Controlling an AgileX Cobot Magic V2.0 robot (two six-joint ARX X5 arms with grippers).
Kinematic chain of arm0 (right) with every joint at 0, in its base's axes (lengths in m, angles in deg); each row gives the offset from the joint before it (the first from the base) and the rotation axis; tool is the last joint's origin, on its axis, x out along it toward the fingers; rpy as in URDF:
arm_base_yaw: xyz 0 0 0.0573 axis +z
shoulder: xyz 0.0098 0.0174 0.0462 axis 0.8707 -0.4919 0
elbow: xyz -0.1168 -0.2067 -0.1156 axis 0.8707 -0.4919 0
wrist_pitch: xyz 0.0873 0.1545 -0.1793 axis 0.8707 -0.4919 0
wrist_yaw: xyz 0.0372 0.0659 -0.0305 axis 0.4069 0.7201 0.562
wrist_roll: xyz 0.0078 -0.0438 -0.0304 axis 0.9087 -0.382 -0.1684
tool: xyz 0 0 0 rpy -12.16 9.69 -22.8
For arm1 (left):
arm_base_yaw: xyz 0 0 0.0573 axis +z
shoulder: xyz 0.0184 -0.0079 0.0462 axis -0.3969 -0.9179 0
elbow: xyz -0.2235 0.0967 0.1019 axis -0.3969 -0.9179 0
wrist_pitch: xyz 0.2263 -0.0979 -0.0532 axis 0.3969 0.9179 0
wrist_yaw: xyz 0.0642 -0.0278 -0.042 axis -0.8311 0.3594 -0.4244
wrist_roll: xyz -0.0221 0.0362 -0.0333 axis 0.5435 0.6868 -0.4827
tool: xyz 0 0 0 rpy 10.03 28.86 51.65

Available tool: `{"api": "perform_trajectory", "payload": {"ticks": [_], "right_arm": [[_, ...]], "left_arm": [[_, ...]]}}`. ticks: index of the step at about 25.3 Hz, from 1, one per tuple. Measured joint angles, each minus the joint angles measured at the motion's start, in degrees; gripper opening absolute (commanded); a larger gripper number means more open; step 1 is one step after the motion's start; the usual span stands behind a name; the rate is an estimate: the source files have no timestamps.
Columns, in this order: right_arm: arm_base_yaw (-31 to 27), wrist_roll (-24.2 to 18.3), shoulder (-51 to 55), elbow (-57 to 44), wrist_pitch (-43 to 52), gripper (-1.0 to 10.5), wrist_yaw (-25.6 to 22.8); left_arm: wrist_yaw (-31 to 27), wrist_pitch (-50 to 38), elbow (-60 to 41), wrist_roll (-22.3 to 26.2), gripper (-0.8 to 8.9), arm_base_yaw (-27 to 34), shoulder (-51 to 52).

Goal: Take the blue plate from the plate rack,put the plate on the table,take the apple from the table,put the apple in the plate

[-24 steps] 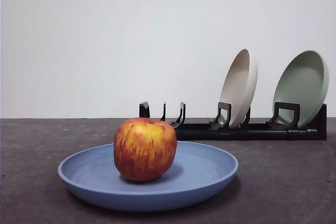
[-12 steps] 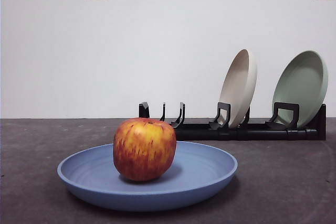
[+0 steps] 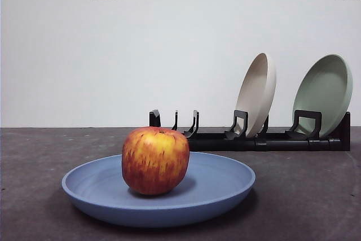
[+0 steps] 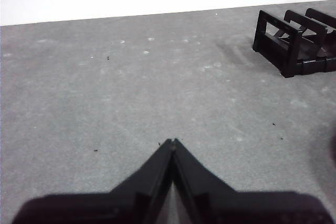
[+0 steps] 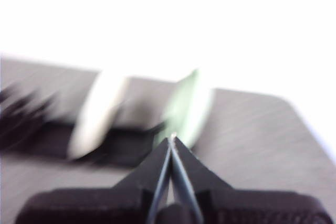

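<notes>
The apple (image 3: 155, 160) sits in the blue plate (image 3: 220, 187), which lies flat on the table (image 3: 34, 162) near the front. The plate rack (image 3: 248, 137) stands behind it with its left slot empty. No arm shows in the front view. My left gripper (image 4: 172, 142) is shut and empty above bare table, with the rack's end (image 4: 294, 40) off to one side. My right gripper (image 5: 172, 137) is shut and empty; its view is blurred and faces the rack (image 5: 31, 124) with its two plates.
A beige plate (image 3: 256, 93) and a pale green plate (image 3: 324, 93) stand upright in the rack's middle and right slots. They also show blurred in the right wrist view, beige (image 5: 97, 114) and green (image 5: 186, 106). A white wall rises behind the table.
Nothing among the objects has moved in the front view. The blur in the right wrist view shows that arm in motion.
</notes>
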Motion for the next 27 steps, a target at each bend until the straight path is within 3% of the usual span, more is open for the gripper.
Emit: {"api": "perform_trajectory", "payload": {"ticks": [3,5,19,27], "right_arm": [[-7.4,-0.4,7.2,-11.9,7.5,0.0,7.3],[-8.0,-0.5,9.3,-15.1,7.4,0.0,8.7],[-8.0,3.4,20.5,-29.6,7.6,0.0,7.9],[-8.0,5.7,21.2,-29.9,3.5,0.0,5.4]], "left_arm": [[0.0,0.0,0.0,0.0,-0.04,0.0,0.0],[0.0,0.0,0.0,0.0,-0.03,0.0,0.0],[0.0,0.0,0.0,0.0,-0.04,0.0,0.0],[0.0,0.0,0.0,0.0,-0.03,0.0,0.0]]}}
